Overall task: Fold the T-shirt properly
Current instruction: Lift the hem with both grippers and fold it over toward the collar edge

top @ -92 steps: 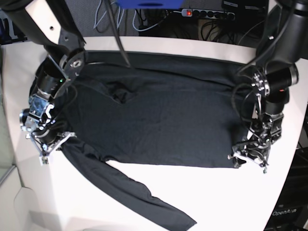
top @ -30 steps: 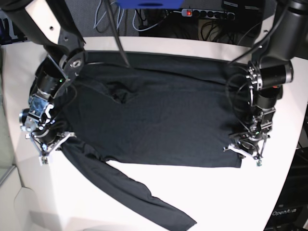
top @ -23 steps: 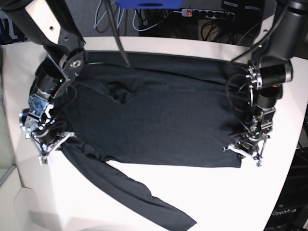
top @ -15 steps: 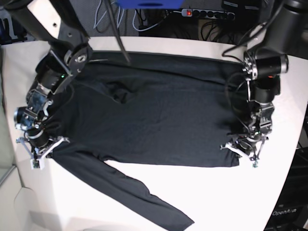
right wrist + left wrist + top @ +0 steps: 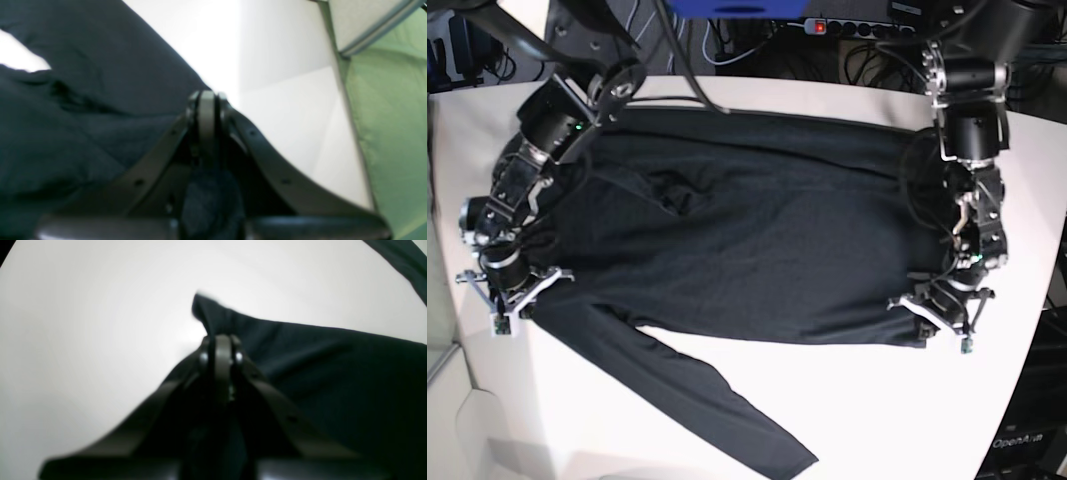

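Note:
The dark T-shirt (image 5: 757, 240) lies spread across the white table (image 5: 877, 420), with one long sleeve (image 5: 697, 400) trailing toward the front edge. My left gripper (image 5: 939, 318), at the right of the base view, is shut on the shirt's near hem corner. The left wrist view shows its fingertips (image 5: 219, 340) pinched together on the T-shirt (image 5: 333, 373), with the corner poking out past them. My right gripper (image 5: 509, 298), at the base view's left, is shut on the shoulder where the sleeve starts. In the right wrist view its gripper (image 5: 206, 96) is closed, with the T-shirt (image 5: 83, 116) bunched between the fingers.
A power strip (image 5: 857, 28) and cables lie behind the table's far edge, under a blue object (image 5: 737, 8). The table's left edge is close to my right gripper, with a green surface (image 5: 393, 116) beyond it.
Both arms have swung and stretched out, the left gripper closing on the shirt and the right keeping its grip. The right gripper has drawn the shoulder leftward, and the sleeve end has slid left with it. The shirt now lies tauter.

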### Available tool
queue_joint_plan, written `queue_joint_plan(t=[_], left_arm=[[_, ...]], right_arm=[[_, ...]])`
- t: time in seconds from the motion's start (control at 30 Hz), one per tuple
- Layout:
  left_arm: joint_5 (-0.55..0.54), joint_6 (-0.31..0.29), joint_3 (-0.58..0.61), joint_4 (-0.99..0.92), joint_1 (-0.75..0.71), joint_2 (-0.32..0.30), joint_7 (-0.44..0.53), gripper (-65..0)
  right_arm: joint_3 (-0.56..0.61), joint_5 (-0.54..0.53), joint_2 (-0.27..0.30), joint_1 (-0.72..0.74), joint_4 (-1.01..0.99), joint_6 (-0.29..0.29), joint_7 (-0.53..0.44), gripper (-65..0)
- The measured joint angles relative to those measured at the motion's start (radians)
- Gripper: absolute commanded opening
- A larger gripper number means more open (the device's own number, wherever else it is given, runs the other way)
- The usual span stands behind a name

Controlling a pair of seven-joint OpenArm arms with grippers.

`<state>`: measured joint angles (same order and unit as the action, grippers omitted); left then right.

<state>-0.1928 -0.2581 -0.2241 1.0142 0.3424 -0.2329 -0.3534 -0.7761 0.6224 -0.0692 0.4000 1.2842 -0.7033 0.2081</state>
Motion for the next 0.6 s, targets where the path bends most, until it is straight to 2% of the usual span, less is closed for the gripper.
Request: queue_joint_plan(t=[0.1,0.2,0.43,0.6], left_arm=[[-0.021,0.012,-0.003,0.040,-0.031,-0.017,-0.011,-65.0],[-0.035,-0.008,-0.038,0.087,-0.071,-0.019,-0.009,-65.0],[-0.036,0.000,-0.087,0.122,-0.121,-0.024,-0.013,-65.0],[-0.034,-0.006,-0.109,0.204,-0.183,-0.021,-0.018,-65.0]], right_arm=[[-0.002,-0.002,0.001,-0.020,0.028,0.001,-0.003,-65.0],[-0.002,-0.053,-0.008,-0.057,0.067,0.000,0.000,-65.0],[0.005,-0.134,-0.011,-0.166,0.187,0.000,0.000,-65.0],[0.002,-0.138,-0.011,-0.211,0.227,0.000,0.004,-65.0]])
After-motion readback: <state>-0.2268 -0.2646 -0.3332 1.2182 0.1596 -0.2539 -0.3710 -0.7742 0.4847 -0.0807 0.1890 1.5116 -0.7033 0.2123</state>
